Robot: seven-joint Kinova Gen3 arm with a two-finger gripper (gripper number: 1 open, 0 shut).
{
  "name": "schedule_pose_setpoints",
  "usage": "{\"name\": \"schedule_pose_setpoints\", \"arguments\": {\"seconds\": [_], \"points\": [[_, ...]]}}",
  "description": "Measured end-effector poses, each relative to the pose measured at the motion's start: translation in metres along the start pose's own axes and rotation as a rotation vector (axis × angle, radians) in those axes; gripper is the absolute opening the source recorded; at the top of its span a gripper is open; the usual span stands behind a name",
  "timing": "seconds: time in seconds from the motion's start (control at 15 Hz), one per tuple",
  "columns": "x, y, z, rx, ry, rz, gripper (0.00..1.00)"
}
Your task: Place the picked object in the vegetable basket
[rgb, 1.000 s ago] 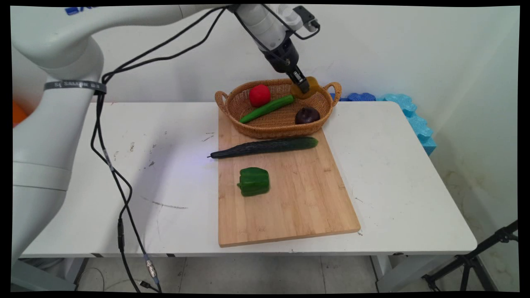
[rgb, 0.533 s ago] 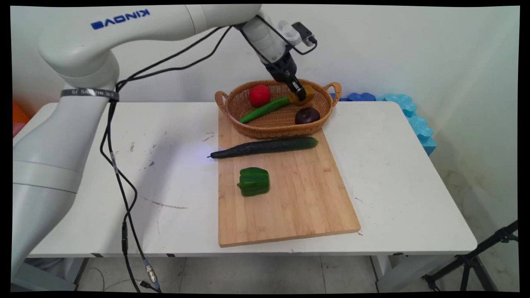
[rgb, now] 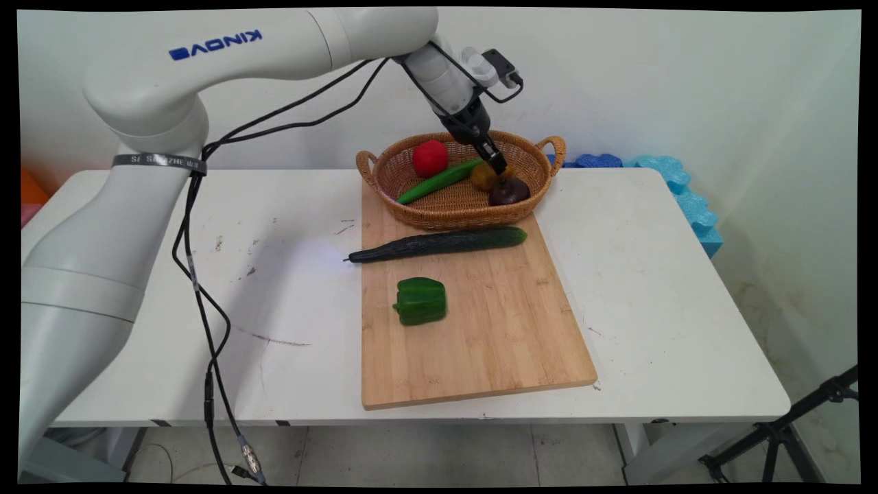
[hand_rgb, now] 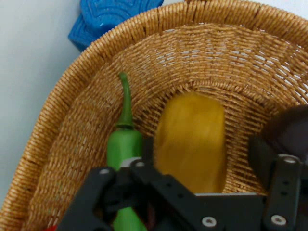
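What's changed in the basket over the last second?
The gripper carried the yellow piece down from the basket's far rim onto its floor, beside the purple onion. It now looks open around the piece. Tomato, green chili, cucumber and pepper stayed put.

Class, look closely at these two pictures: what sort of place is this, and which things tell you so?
Probably a robotics lab set up as a mock kitchen. A white robot arm with hanging cables works at a plain white table, and vegetables sit in a wicker basket and on a wooden cutting board.
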Motion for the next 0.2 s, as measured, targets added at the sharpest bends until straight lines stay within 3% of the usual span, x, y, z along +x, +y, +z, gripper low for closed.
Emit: {"name": "schedule_pose_setpoints", "arguments": {"seconds": [0.2], "points": [[0.0010,0.0000,0.0006,-0.002,0.015,0.004,1.00]]}}
